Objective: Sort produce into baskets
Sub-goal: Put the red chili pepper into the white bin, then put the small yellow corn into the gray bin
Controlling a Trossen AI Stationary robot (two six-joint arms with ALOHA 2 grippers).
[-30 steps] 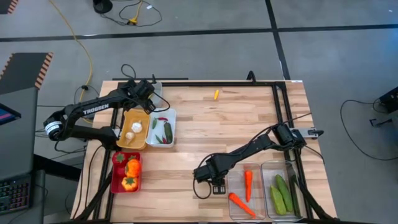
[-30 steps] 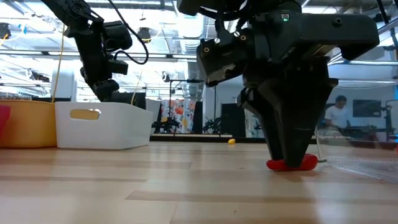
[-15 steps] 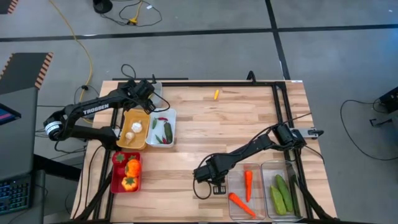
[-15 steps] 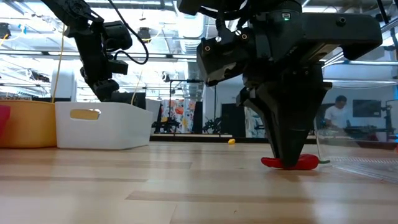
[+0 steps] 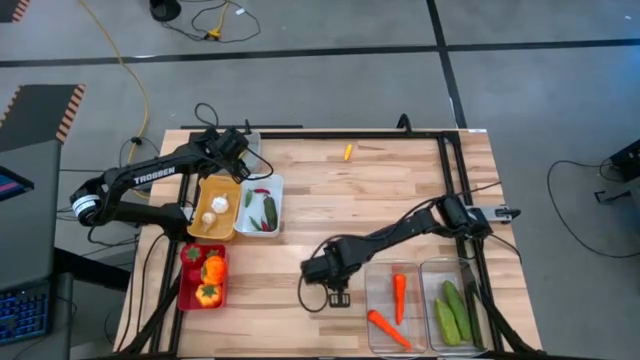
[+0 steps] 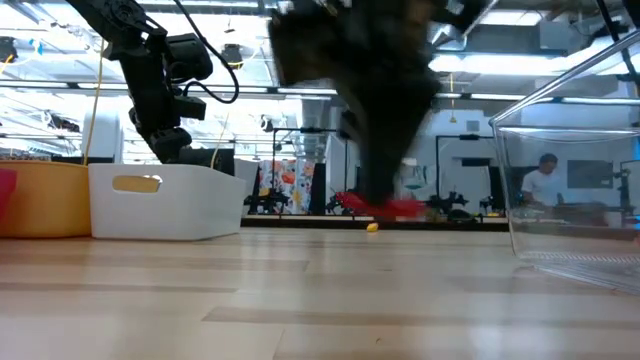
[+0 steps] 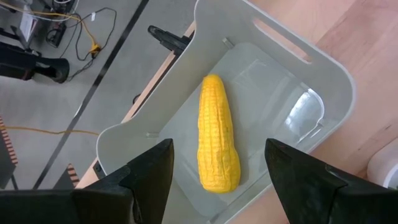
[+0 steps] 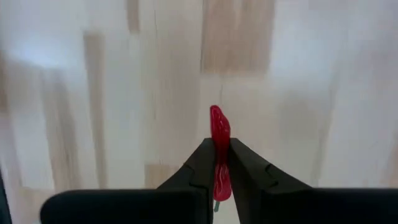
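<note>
Right wrist view: a red chili (image 8: 219, 149) is pinched between the two dark fingers of the right hand (image 8: 217, 163), which is closed tight on it, bare wood planks showing beyond. In the low view the chili (image 6: 380, 206) is seen clear of the desk (image 6: 300, 300), carried under the blurred arm. From above, the right hand (image 5: 335, 290) is placed at about 6 o'clock on the desk, just beside the clear bin (image 5: 385, 340) that holds the orange carrots (image 5: 399, 292); the second clear bin (image 5: 432, 268), with the green cucumbers (image 5: 452, 310), is set next to it toward 5 o'clock.

The step in hand is judged to be the carry of a picked chili to its bin. A small red piece is seen in the white bin (image 5: 279, 192) at about 9 o'clock, beside a green one, so that bin is taken as the likely target. The next move calls for a sweep across the open desk toward 9 o'clock, with height kept over the bin wall before the fingers are parted.

The left hand (image 7: 217, 171) is held part open and empty over a grey bin (image 7: 323, 93) at 10 o'clock, a yellow corn cob (image 7: 217, 134) lying inside. The yellow bin (image 5: 204, 232) with white garlic (image 5: 220, 204) and the red bin (image 5: 184, 292) are set at 8 o'clock. A small yellow piece (image 5: 347, 152) is left loose at 12 o'clock.
</note>
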